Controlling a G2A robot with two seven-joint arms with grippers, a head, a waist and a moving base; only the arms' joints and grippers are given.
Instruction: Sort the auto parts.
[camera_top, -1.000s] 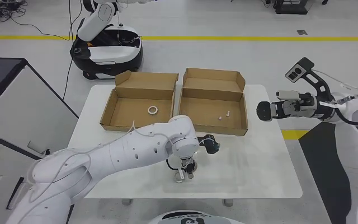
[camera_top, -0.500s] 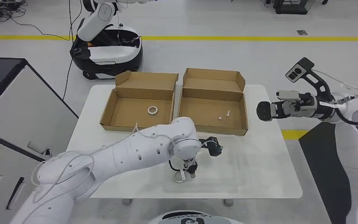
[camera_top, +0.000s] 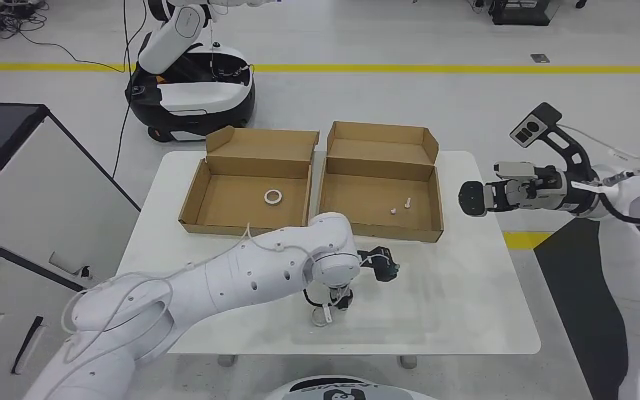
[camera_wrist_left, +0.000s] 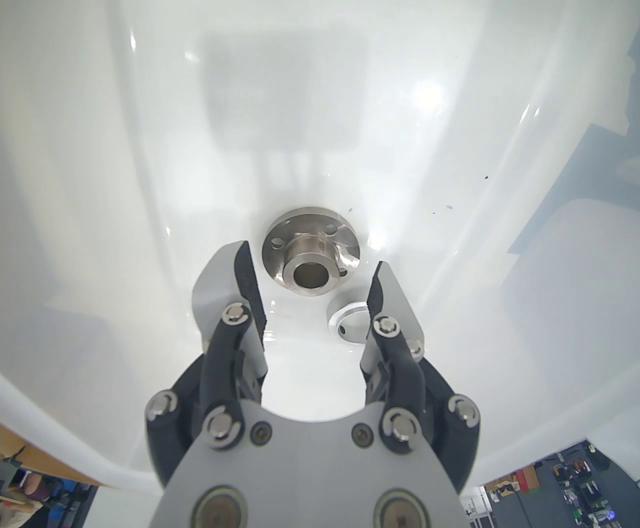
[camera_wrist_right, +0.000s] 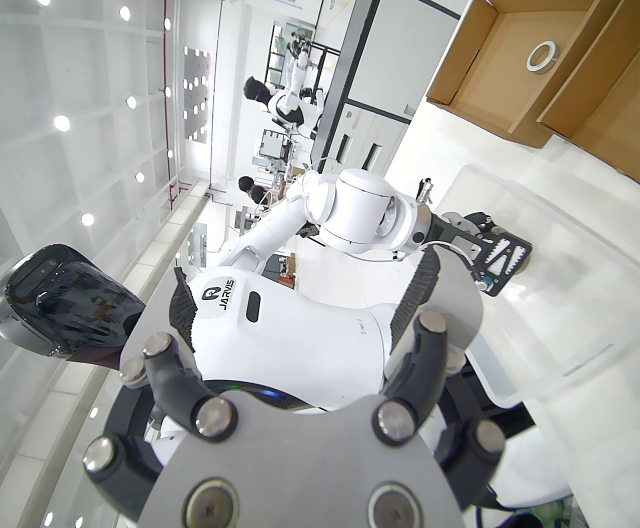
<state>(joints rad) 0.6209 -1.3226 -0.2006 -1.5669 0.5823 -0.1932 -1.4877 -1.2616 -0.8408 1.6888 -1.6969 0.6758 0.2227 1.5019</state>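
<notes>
A flanged metal hub (camera_wrist_left: 310, 260) stands on the white table (camera_top: 450, 290) near its front edge, with a small silver collar (camera_wrist_left: 347, 322) lying right beside it. My left gripper (camera_wrist_left: 311, 255) hovers just above them, open, its fingers on either side of the hub without touching it. In the top view the left gripper (camera_top: 333, 300) points down at the parts (camera_top: 320, 318). My right gripper (camera_top: 470, 197) is held in the air off the table's right edge, open with nothing in it (camera_wrist_right: 305, 295).
Two open cardboard boxes stand at the back of the table. The left box (camera_top: 225, 210) holds a white ring (camera_top: 271, 196); the right box (camera_top: 360, 200) holds a small white bolt (camera_top: 400, 209). Another robot (camera_top: 195, 90) stands beyond the table.
My left arm has shifted slightly toward the right and settled lower over the hub. The right arm has not moved.
</notes>
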